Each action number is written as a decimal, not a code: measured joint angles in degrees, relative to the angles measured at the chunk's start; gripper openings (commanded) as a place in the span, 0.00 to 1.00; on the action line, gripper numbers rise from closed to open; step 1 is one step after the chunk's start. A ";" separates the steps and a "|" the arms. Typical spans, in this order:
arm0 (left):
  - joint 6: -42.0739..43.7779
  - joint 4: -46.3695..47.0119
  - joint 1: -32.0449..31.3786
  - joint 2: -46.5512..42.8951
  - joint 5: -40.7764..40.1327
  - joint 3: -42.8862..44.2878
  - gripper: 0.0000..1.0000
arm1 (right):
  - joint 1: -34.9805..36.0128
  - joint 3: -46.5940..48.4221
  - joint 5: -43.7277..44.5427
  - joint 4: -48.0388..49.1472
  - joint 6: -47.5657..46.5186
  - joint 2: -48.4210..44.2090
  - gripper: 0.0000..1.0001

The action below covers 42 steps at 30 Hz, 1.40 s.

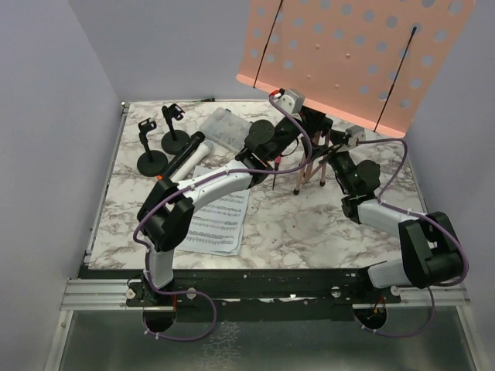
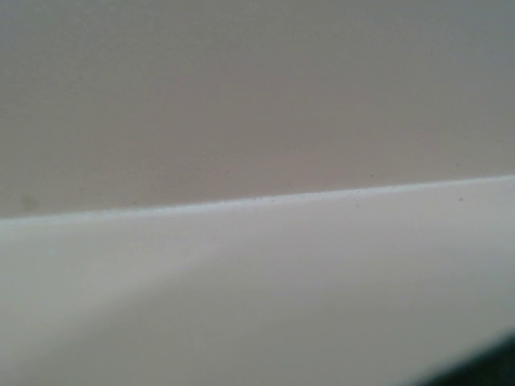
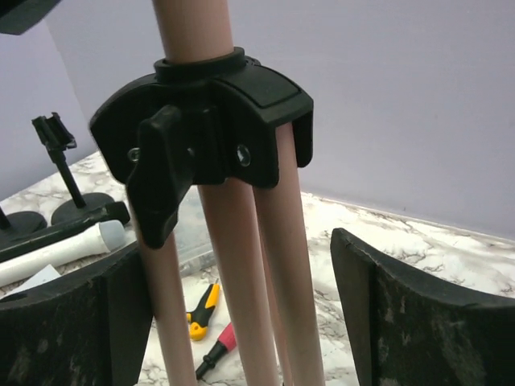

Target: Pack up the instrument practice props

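The only container is one clear plastic box (image 1: 228, 127), lying flat at the far side of the marble table (image 1: 309, 224) between the mic holders and the tripod. What is in it cannot be made out.

One pink tripod (image 3: 233, 241) stands upright near the far middle of the table. Three thin legs come down from its black collar (image 3: 201, 104). It carries one big pink desk with holes (image 1: 348, 54), which tilts up over the back edge.

Two black mic holders (image 1: 151, 158) (image 1: 174, 139) stand on their round bases at the far left, just beside each other. Two microphones lie side by side next to them, one black (image 1: 182, 160) and one pale with a grey head (image 1: 203, 148). White sheet music (image 1: 220, 220) lies flat near the front left, partly under the left arm; the number of pages cannot be told. Two small screwdrivers, one yellow (image 3: 201, 310) and one red (image 3: 217, 350), lie on the table behind the tripod legs.

The right gripper (image 3: 233, 257) is spread wide with the legs between its fingers (image 3: 418, 314), just below the collar and with a clear gap on one side. The left gripper (image 1: 274, 143) reaches in by the tripod under the desk's lower edge. Its own camera shows only a pale blurred surface, so whether it is spread or pressed together cannot be told
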 measured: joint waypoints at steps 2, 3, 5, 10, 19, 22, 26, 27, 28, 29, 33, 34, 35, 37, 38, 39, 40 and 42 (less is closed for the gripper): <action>-0.17 -0.02 0.00 0.00 0.74 0.00 0.00 | 0.00 0.92 -0.04 1.03 0.15 1.64 0.76; -0.33 -0.13 0.02 0.00 1.16 0.09 0.00 | 0.00 1.20 -0.24 1.40 0.26 2.25 0.73; -0.63 -0.55 0.22 0.00 2.05 0.37 0.00 | 0.04 1.46 -0.94 1.81 0.52 2.84 0.67; -1.49 -2.49 0.33 -0.02 4.44 1.42 0.00 | 0.04 1.57 -2.58 0.68 0.55 2.03 0.53; -5.20 -7.43 0.35 -0.39 10.08 3.65 0.00 | -0.09 0.72 -3.41 -12.52 0.35 -7.34 0.43; -6.86 -8.98 0.28 -1.38 11.80 3.41 0.00 | -0.09 -1.18 -3.43 -13.35 0.48 -10.21 0.50; -7.21 -8.74 0.24 -3.28 12.81 0.81 0.00 | -0.04 -3.26 -3.41 -11.37 0.66 -11.17 0.61; -7.30 -8.41 0.24 -3.65 13.09 0.17 0.00 | 0.00 -3.69 -3.45 -10.49 0.90 -10.93 0.63; -7.41 -7.76 0.24 -4.07 13.55 -0.66 0.00 | 0.07 -4.00 -3.50 -9.33 0.92 -10.40 0.64; -7.43 -7.26 0.24 -4.33 13.84 -1.29 0.00 | 0.09 -4.04 -3.52 -8.68 1.03 -9.86 0.65; -7.65 -4.61 0.33 -5.18 14.36 -3.78 0.00 | 0.09 -4.04 -4.00 -4.46 1.55 -6.14 0.68; -7.63 -4.17 0.37 -5.44 14.29 -4.35 0.00 | 0.13 -3.96 -4.52 -2.84 1.60 -4.79 0.68; -7.56 -3.78 0.46 -5.68 14.25 -4.83 0.00 | 0.17 -3.80 -4.96 -1.70 1.64 -3.61 0.68; -7.54 -3.23 0.66 -5.95 14.25 -5.38 0.00 | 0.20 -3.26 -6.08 -0.24 1.79 -1.46 0.68; -7.48 -3.10 0.76 -6.03 14.23 -5.53 0.00 | 0.20 -2.91 -6.58 0.26 1.88 -0.57 0.68; -7.41 -3.04 0.92 -6.05 14.25 -5.60 0.00 | 0.20 -2.45 -7.06 0.44 1.97 0.20 0.68; -7.37 -3.04 1.01 -6.05 14.21 -5.60 0.00 | 0.17 -1.97 -7.48 0.61 1.99 0.87 0.67; -7.23 -3.06 1.36 -6.05 14.25 -5.60 0.00 | 0.17 -0.94 -8.17 0.61 1.99 2.01 0.66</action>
